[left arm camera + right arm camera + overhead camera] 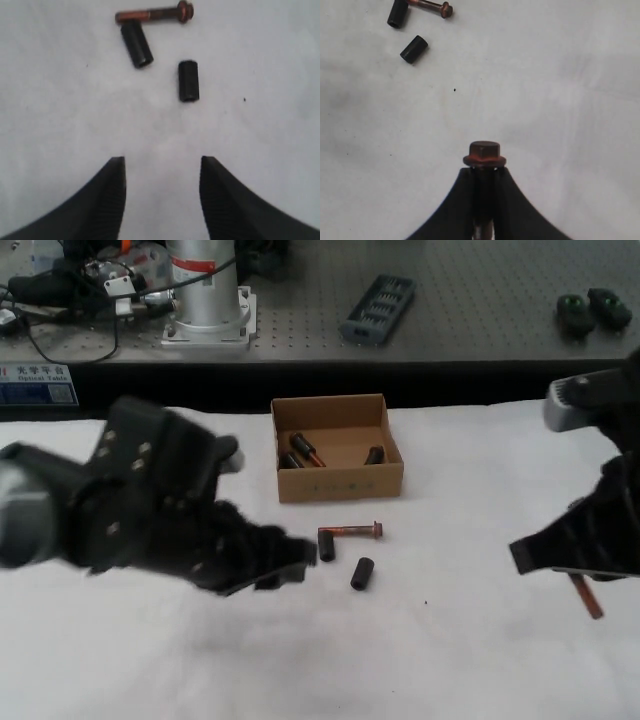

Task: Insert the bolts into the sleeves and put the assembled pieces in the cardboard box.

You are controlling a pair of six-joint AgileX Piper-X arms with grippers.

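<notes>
Item: bolt-and-sleeve set on a white cloth (pixel 450 660). Step in hand, by judgement: fetching a sleeve for the gripped bolt. Right gripper (pixel 485 200), right edge of the high view: jaws clamped on a held bolt (pixel 484 153) of coppery metal, its hexagonal flanged head standing proud of the fingertips and its shank slanting down below them. Left gripper (pixel 162 192), lower centre-left of the high view: jaws apart, nothing between them, ribbed black pads (pixel 116 200) facing inward. Just beyond it lie a lone sleeve (pixel 189 81), a short matt black tube apart from the rest, and a second sleeve (pixel 136 44) lying against the headless end of a loose bolt (pixel 155 13). Cardboard box (pixel 340 483), upper centre: plain brown, open-topped, holding a few assembled pieces (pixel 303 450). Handling advice: take the lone sleeve first, since it lies clear of its neighbours. Close across its round sides near mid-length so one bore end stays open, and expect it to roll on the soft cloth. Line up bolt and bore before pushing.
</notes>
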